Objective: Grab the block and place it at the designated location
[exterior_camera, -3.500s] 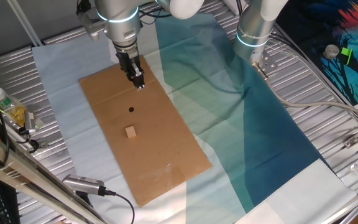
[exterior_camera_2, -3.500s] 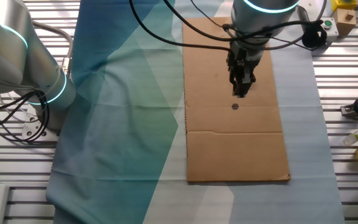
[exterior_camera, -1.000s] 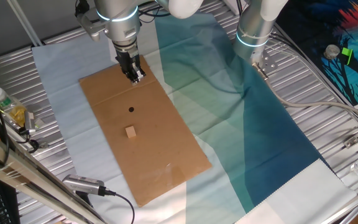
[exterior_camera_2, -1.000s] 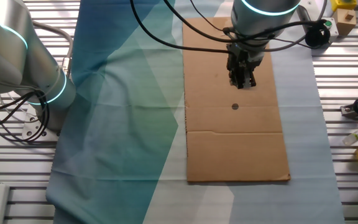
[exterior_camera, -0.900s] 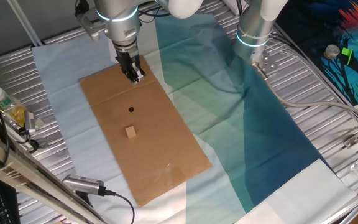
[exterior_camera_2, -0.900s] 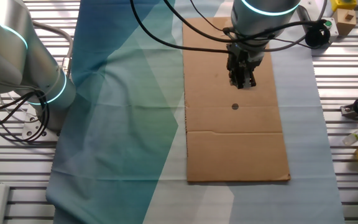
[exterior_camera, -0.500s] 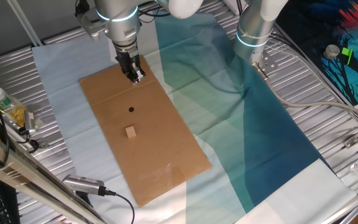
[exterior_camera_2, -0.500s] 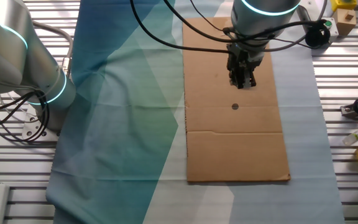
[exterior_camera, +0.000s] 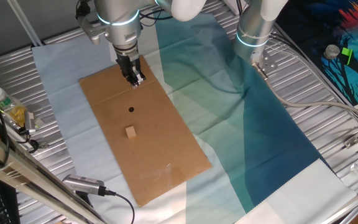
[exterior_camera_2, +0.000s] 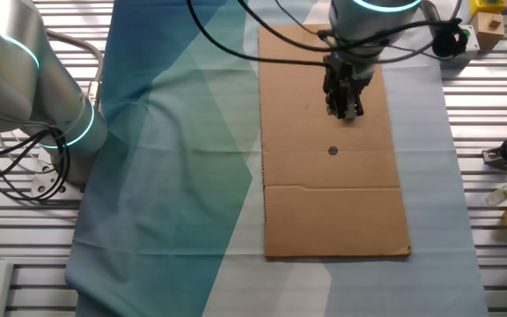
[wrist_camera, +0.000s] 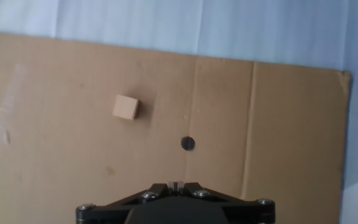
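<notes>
The ribbed metal table carries a blue-green cloth and, on it, a flat brown cardboard sheet. The silver robot arm's black two-finger end effector hangs above the far part of the sheet, fingers drawn together with nothing between them. The small light tan wooden cube lies free on the cardboard, well apart from the end effector. The small round black dot sits between the two; in the hand view the cube lies near the dot.

Judgement: the approach step is in hand; no grasp made. The next move calls for travel past the dot to above the cube, spreading the fingers, then descending squarely over it.
</notes>
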### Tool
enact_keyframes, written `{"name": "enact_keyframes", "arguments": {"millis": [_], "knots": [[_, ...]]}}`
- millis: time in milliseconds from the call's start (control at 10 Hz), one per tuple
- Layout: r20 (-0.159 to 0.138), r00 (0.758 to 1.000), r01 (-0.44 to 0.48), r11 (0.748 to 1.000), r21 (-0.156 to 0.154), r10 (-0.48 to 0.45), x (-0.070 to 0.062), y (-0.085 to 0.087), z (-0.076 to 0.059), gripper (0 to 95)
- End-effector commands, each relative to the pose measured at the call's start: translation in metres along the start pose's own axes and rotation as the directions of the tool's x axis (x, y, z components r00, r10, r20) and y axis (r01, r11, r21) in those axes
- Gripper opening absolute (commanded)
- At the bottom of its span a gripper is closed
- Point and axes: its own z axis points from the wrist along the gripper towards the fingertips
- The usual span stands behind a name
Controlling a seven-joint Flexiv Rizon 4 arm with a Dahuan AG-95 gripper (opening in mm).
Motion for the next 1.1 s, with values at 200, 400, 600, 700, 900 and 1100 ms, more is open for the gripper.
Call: {"name": "enact_keyframes", "arguments": {"millis": [200, 400, 600, 700, 900, 1100], "knots": [[-0.011, 0.999, -0.03, 1.0, -0.003, 0.03, -0.026, 0.013, -0.008, 0.0], [-0.013, 0.998, -0.059, 0.998, -0.006, 0.059, -0.047, 0.034, -0.01, 0.0], [-0.016, 0.994, -0.111, 0.994, -0.005, 0.111, -0.065, 0.06, -0.009, 0.0], [-0.008, 0.993, -0.119, 0.993, -0.019, 0.119, -0.069, 0.07, -0.001, 0.0], [-0.001, 0.995, -0.104, 0.994, -0.03, 0.104, -0.069, 0.071, 0.003, 0.0], [0.0, 0.995, -0.104, 0.994, -0.023, 0.104, -0.069, 0.071, 0.004, 0.0]]}}
